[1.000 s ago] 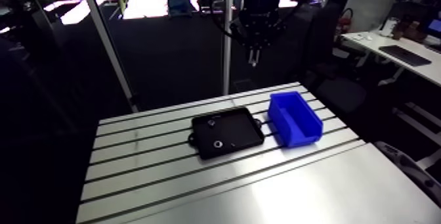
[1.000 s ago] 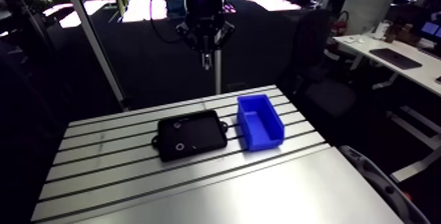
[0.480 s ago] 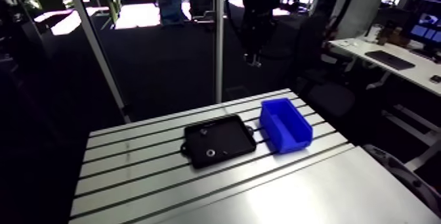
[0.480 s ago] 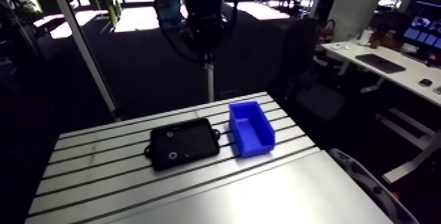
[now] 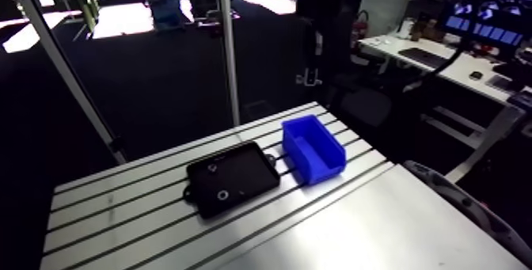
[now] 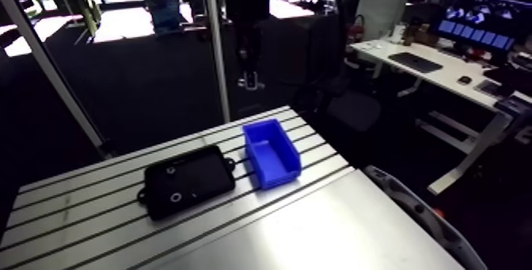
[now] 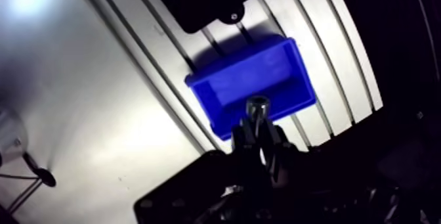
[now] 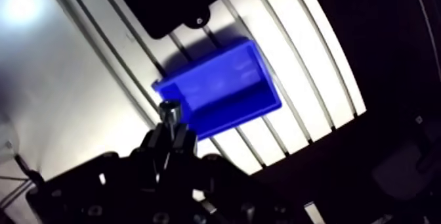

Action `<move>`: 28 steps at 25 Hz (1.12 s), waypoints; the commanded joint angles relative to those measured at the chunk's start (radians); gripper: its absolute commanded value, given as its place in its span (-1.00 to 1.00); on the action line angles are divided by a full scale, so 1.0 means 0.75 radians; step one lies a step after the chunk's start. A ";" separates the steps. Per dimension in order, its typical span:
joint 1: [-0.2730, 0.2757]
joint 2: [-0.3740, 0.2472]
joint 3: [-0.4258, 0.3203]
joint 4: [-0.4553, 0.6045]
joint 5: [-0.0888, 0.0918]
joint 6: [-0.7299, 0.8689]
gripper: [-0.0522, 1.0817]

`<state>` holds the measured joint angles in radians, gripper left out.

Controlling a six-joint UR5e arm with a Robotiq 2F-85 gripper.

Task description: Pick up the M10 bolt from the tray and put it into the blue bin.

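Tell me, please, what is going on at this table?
The robot arm's claw is shut on the M10 bolt and holds it high above the blue bin. The black tray lies beside the bin on the slotted table, with small ring-like parts in it. The bolt is not yet released.

A bright blue bin (image 5: pixel 314 149) stands on a silver-grey table (image 5: pixel 119 218) striped with dark parallel slots. The tray (image 5: pixel 231 178) is matte black, with a small pale ring (image 5: pixel 223 195) showing against it. The gripper (image 7: pixel 258 131) is black, and the M10 bolt (image 7: pixel 257 106) is dull silver-grey.
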<state>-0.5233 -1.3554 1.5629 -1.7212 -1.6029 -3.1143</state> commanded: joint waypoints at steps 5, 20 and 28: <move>-0.084 0.066 0.034 -0.028 -0.030 -0.488 0.90; -0.084 0.103 0.247 -0.324 -0.026 -0.650 0.90; -0.086 0.188 0.257 -0.408 -0.034 -0.619 0.90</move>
<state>-0.5870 -1.2482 1.7516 -1.9821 -1.6254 -3.5857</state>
